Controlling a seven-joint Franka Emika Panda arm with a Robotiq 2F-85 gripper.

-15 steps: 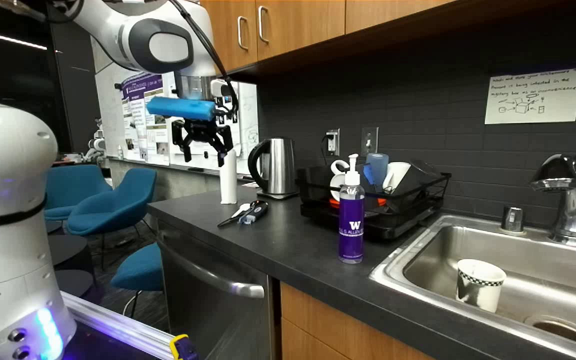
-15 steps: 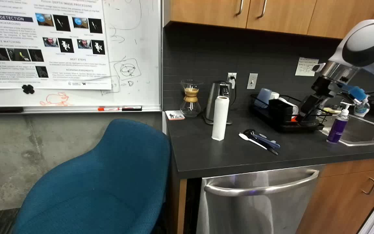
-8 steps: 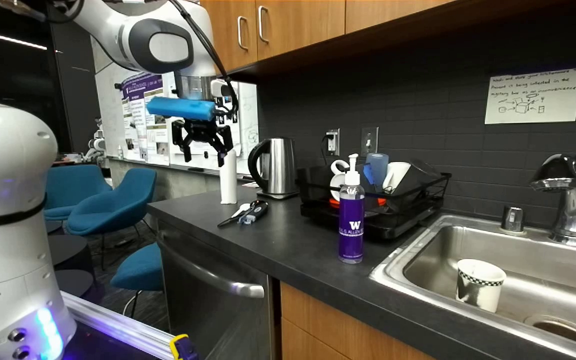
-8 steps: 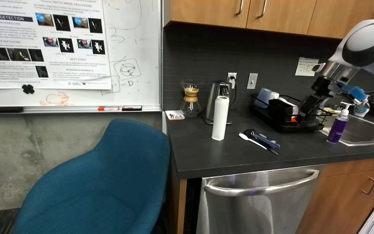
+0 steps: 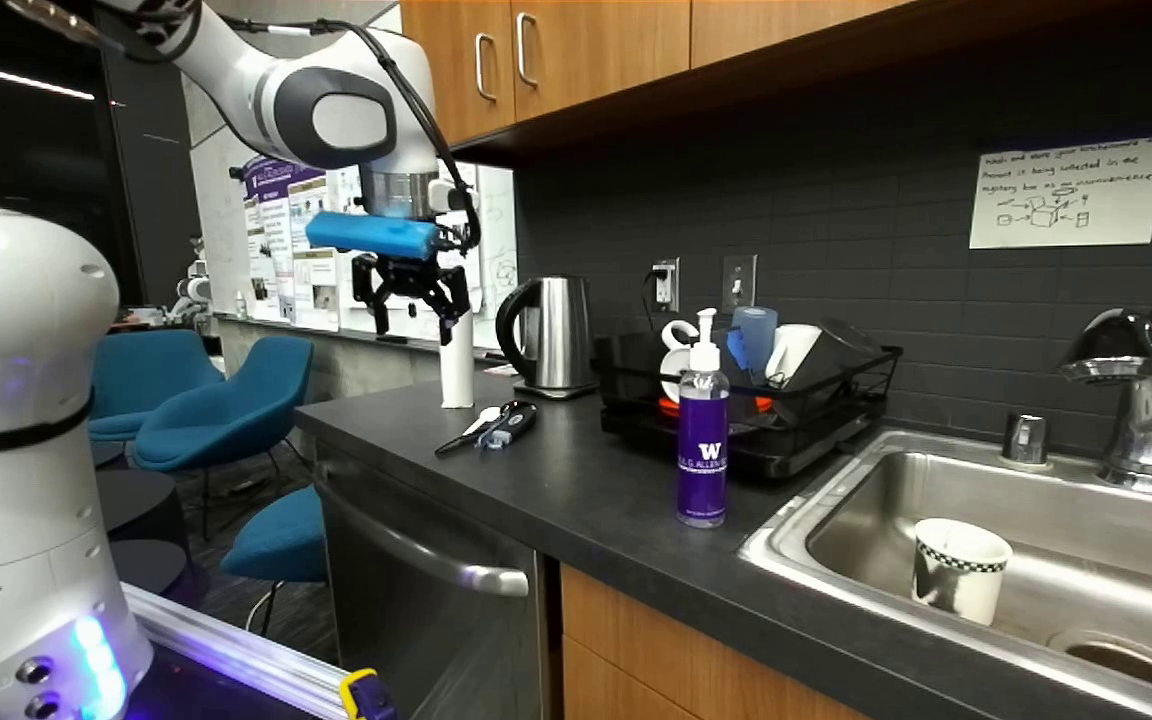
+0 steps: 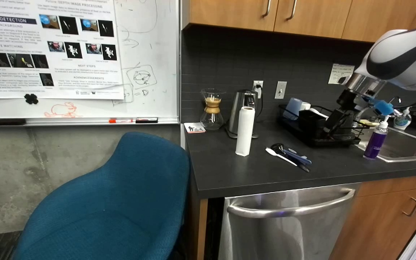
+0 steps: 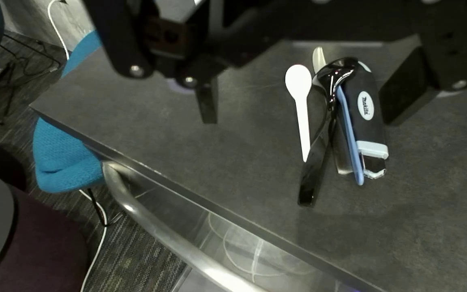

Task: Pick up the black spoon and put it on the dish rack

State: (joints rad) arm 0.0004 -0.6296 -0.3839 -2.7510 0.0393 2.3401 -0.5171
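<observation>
The black spoon (image 7: pixel 313 178) lies in a small pile of utensils on the dark counter, its glossy bowl at the top in the wrist view. In an exterior view its bowl (image 6: pixel 277 147) shows beside a white spoon. My gripper (image 7: pixel 300 112) is open and empty, its fingers (image 7: pixel 207 106) wide apart on either side of the pile in the picture. In an exterior view the gripper (image 5: pixel 414 330) hangs well above the counter. The dish rack (image 5: pixel 736 440), black wire with raised sides, stands between the pile and the sink; it also shows in an exterior view (image 6: pixel 316 140), partly hidden by the gripper.
A white spoon (image 7: pixel 300 93), a blue handle (image 7: pixel 350 134) and a Makita tool (image 7: pixel 365 125) lie against the black spoon. A white roll (image 6: pixel 245 133), a kettle (image 5: pixel 561 335) and a purple bottle (image 5: pixel 703 450) stand on the counter. Cups fill the rack.
My gripper has moved slightly down, to the right in an exterior view and to the left in an exterior view. It stays open. The utensils have not moved.
</observation>
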